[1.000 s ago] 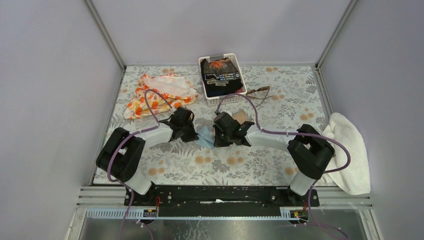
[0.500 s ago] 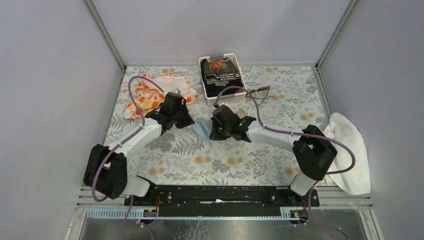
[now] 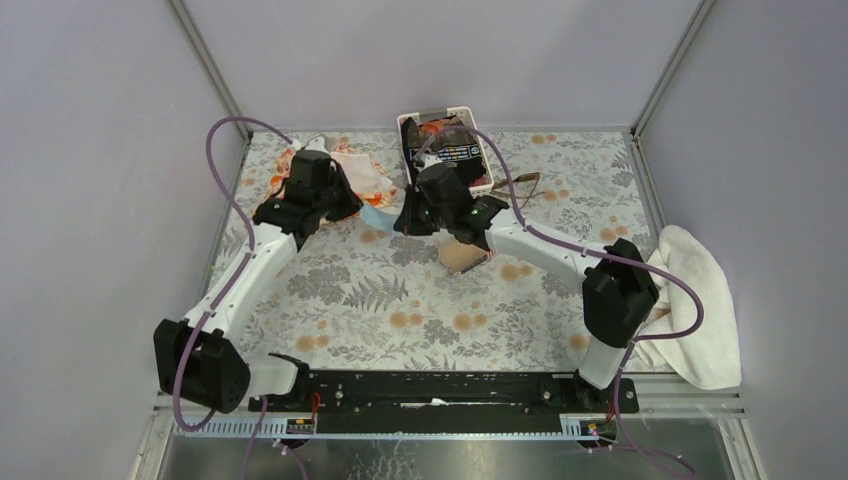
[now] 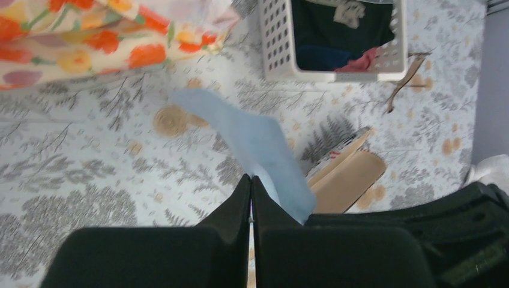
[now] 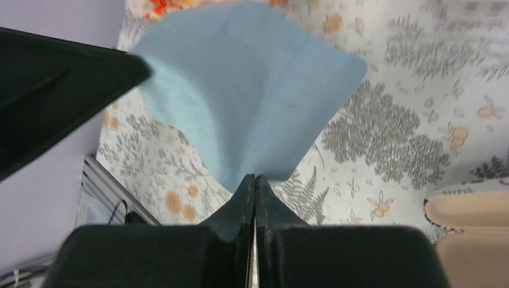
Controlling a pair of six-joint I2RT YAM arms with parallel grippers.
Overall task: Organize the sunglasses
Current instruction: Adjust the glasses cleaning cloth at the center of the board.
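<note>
The sunglasses point(image 3: 520, 185), thin brown frame, lie on the table just right of the white basket point(image 3: 488, 172); in the left wrist view they show as brown strips point(image 4: 403, 84). Neither gripper is near them. My left gripper point(image 3: 350, 207) point(image 4: 251, 179) and right gripper point(image 3: 404, 221) point(image 5: 253, 177) are each shut on an edge of the light blue cloth point(image 3: 375, 215) point(image 4: 252, 138) point(image 5: 240, 90), which is stretched between them above the table. The tan case point(image 3: 462, 255) point(image 4: 348, 177) point(image 5: 468, 210) lies open below, under the right arm.
The basket point(image 4: 282, 42) holds dark clothing at the back centre. An orange floral cloth point(image 3: 350, 170) point(image 4: 90, 30) lies back left. A white towel point(image 3: 695, 300) hangs over the right table edge. Enclosure walls stand close on all sides.
Both grippers have risen and moved toward the back with the blue cloth between them, spreading it out. The tan case now lies uncovered on the table.
</note>
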